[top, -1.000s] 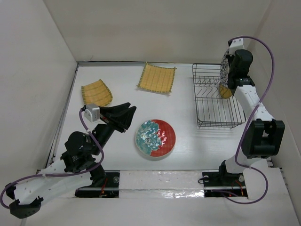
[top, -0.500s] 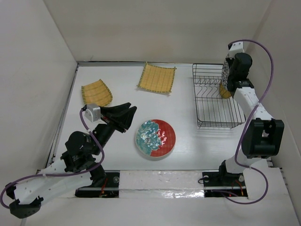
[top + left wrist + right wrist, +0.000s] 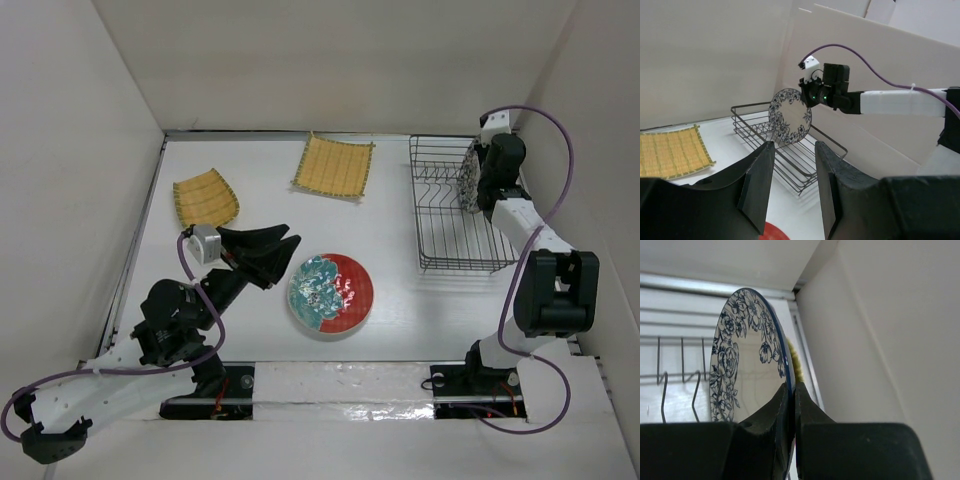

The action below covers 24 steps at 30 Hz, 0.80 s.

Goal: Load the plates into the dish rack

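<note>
The right pincer (image 3: 791, 392) pinches the rim of a white plate with a dark floral pattern (image 3: 747, 370), holding it on edge at the far right side of the black wire dish rack (image 3: 440, 138), while the left pincer (image 3: 793, 147) hovers spread beside the red patterned plate (image 3: 331, 292) on the desk (image 3: 400, 295).

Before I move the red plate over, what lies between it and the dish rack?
Only bare table between red plate and dish rack, per the top view.

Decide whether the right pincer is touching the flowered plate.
Touching. The right wrist view shows the right pincer closed on the rim of the flowered plate, with no gap on either side.
</note>
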Each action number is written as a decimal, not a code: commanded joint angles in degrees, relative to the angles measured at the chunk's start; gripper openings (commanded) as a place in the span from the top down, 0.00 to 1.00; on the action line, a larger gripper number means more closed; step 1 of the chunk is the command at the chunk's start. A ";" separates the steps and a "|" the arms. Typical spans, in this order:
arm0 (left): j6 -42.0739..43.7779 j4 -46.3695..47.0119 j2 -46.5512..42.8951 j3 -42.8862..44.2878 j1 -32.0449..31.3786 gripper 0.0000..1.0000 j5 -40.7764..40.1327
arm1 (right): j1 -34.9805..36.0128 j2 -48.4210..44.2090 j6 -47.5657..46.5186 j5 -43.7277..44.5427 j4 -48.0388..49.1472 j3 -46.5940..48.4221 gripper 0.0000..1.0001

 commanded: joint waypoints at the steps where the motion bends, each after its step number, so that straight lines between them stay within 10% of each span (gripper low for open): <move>1: 0.75 4.20 0.27 -0.17 -0.30 0.65 4.19 | -0.46 -4.23 2.80 0.98 11.85 -1.19 1.00; 6: 0.48 3.06 0.71 0.35 -0.30 0.64 -0.01 | 0.06 -2.74 3.76 2.39 11.07 -0.76 0.99; 16: 0.40 2.88 0.71 0.27 -0.30 0.64 -0.64 | 1.30 -5.72 13.69 8.37 7.56 -0.14 0.37; 24: 0.48 2.79 0.97 0.27 -0.30 0.64 -1.34 | 10.67 -16.87 27.45 6.35 -0.53 -2.75 0.42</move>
